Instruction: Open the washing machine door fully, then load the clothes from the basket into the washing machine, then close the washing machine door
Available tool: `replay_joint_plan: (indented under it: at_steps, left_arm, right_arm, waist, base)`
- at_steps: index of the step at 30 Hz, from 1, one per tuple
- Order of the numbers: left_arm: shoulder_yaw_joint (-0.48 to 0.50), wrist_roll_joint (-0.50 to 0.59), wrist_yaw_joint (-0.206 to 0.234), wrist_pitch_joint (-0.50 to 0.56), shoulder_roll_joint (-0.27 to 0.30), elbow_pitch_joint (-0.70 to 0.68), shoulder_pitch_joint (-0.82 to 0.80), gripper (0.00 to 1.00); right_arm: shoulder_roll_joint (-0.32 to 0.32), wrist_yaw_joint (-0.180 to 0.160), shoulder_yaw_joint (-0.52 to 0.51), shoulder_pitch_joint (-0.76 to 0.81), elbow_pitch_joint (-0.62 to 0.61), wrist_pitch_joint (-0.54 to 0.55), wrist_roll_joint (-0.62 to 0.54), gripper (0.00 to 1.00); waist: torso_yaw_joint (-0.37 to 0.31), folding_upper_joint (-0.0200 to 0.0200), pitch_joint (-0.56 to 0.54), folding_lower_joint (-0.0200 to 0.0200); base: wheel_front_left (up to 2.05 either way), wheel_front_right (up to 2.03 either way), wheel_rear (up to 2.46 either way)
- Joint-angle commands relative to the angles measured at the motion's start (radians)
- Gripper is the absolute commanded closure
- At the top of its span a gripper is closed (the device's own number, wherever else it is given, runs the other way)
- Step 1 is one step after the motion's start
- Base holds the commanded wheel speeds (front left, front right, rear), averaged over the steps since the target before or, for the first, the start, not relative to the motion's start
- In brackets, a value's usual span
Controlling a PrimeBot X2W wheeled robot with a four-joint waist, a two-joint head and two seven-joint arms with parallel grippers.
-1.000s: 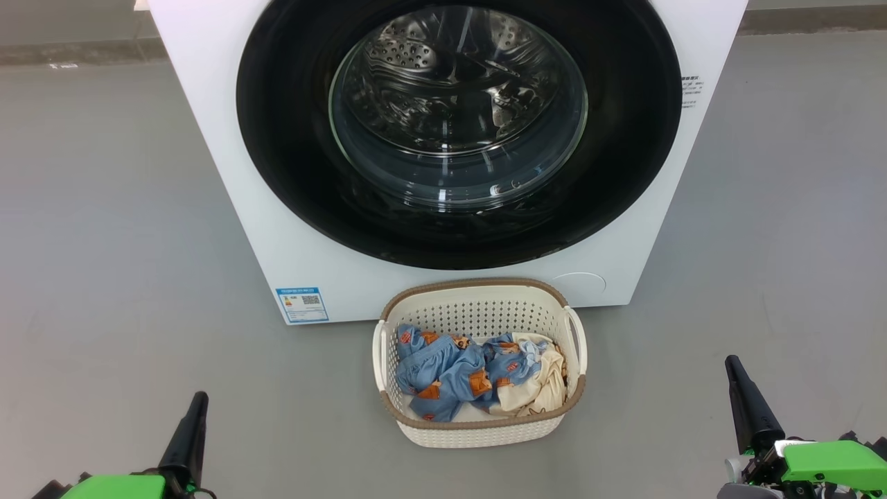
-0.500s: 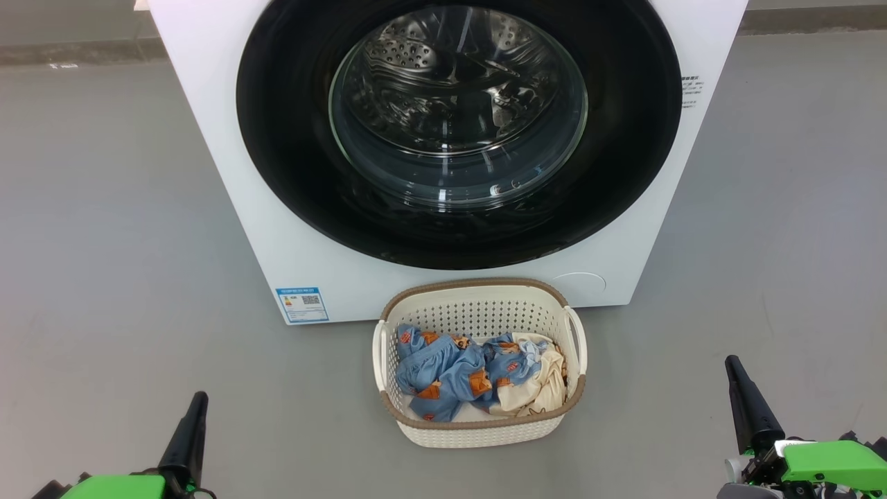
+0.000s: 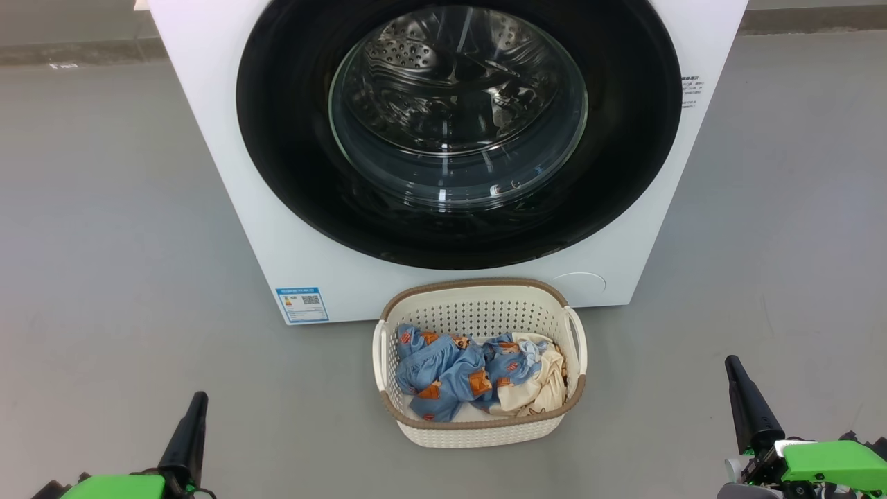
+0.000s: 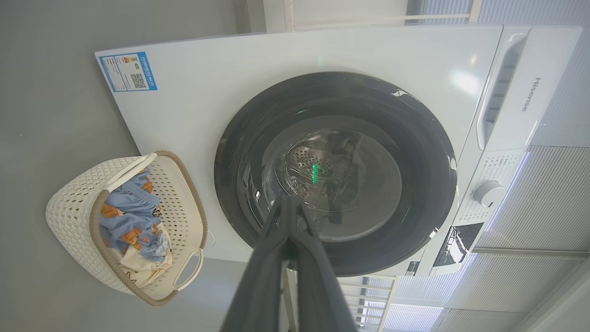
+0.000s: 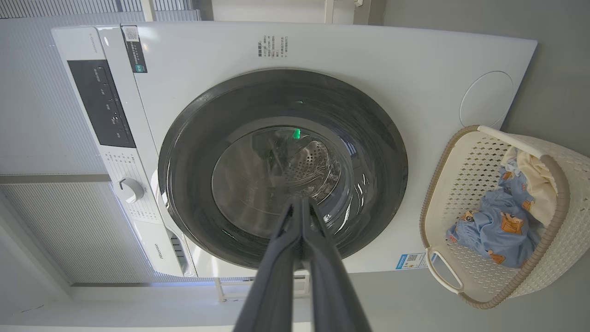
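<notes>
The washing machine (image 3: 346, 291) is white, its washing machine door (image 3: 291, 138) glossy black around a clear glass window (image 3: 457, 111), with a silvery steel drum (image 3: 409, 52) dotted with holes behind it. A blue label sticker (image 3: 302, 304) marks the front's lower left corner. The basket (image 3: 478, 433) is cream-white, perforated in rows, with a brown woven-look rim (image 3: 478, 283). The clothes (image 3: 443, 378) are blue with orange cartoon patches, some cream. The floor (image 3: 104, 242) is plain grey. The left gripper (image 3: 197, 405) and right gripper (image 3: 734, 374) are black-fingered with bright green bodies.

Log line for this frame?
washing machine door shut | clothes in basket | left gripper shut, empty | right gripper shut, empty
</notes>
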Motion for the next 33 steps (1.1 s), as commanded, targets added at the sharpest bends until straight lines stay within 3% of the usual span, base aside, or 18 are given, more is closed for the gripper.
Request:
replay_joint_plan:
  at_steps: [1, 10, 11, 12, 22, 26, 33]
  left_arm:
    - [0.036, 0.015, -0.003, 0.006, 0.011, -0.024, -0.043, 1.0]
    - [0.036, 0.015, -0.003, 0.006, 0.01, -0.024, -0.044, 1.0]
    - [0.0, 0.0, 0.0, 0.0, 0.0, 0.0, 0.0, 1.0]
    - [-0.002, -0.001, 0.0, 0.0, -0.001, 0.007, 0.004, 0.0]
    - [-0.017, 0.012, 0.0, -0.02, -0.008, 0.027, 0.026, 0.0]
    - [-0.025, 0.028, 0.0, -0.033, -0.005, 0.025, 0.025, 0.0]
    - [-0.036, 0.068, 0.0, -0.054, 0.0, 0.012, 0.021, 0.0]
  right_arm:
    - [-0.005, 0.002, 0.024, -0.041, -0.026, 0.008, -0.012, 1.0]
    - [-0.005, 0.002, 0.024, -0.041, -0.026, 0.008, -0.012, 1.0]
    - [0.0, 0.0, 0.0, 0.0, 0.0, 0.0, 0.0, 1.0]
    - [0.001, 0.0, 0.0, 0.003, 0.008, -0.001, 0.001, 0.0]
    - [0.01, 0.0, 0.013, 0.026, 0.035, -0.021, -0.005, 0.0]
    - [0.009, 0.0, 0.021, 0.026, 0.036, -0.034, -0.019, 0.0]
    - [0.0, 0.0, 0.037, 0.022, 0.037, -0.055, -0.061, 0.0]
  waist:
    - [0.0, -0.0001, 0.0, 0.0]
    - [0.0, -0.0001, 0.0, 0.0]
    - [0.0, -0.0001, 0.0, 0.0]
    - [0.0, -0.0001, 0.0, 0.0]
    - [0.0, -0.0001, -0.002, 0.0022]
    - [0.001, -0.0001, 0.0, 0.0002]
    - [0.002, -0.0001, 0.0, 0.0]
  base:
    - [0.0, 0.0, 0.0]
    - [0.0, 0.0, 0.0]
    - [0.0, 0.0, 0.0]
    - [0.0, 0.0, 0.0]
    - [0.0, 0.0, 0.0]
    - [0.0, 0.0, 0.0]
    - [0.0, 0.0, 0.0]
